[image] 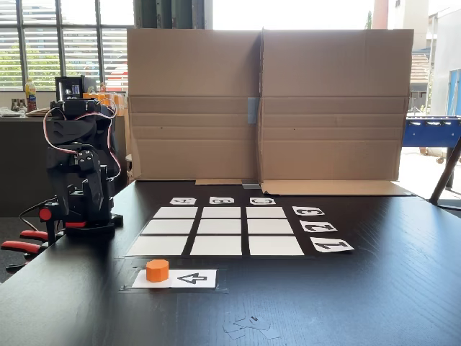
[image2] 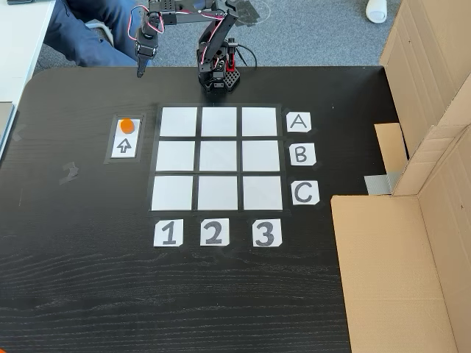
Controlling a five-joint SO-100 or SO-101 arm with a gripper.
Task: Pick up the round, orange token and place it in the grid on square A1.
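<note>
Pincer first: the black two-finger gripper (image2: 140,70) hangs at the end of the black arm (image2: 184,16), tip pointing down over the bare dark wooden table (image2: 73,243) near its far edge in the top-down fixed view; it is small there and I cannot tell for certain whether its fingers are pressed together or have a gap between them; it holds nothing and touches nothing that can be seen; in the low fixed view the arm (image: 75,173) stands folded at the left, red clamps (image: 25,241) beside its base, and the fingertips cannot be made out. The small bright orange faceted plastic token (image2: 127,125) sits on the white paper card with a black arrow (image2: 124,145), on the end the arrow points to, just left of the grid in the top-down view and well apart from the gripper; the three-by-three grid of white paper rectangles (image2: 218,157) lies flat with nothing on it; square A1 (image2: 178,121), the corner cell nearest the card, is bare; folded brown cardboard panels (image: 266,104) stand along the table's far side in the low view.
</note>
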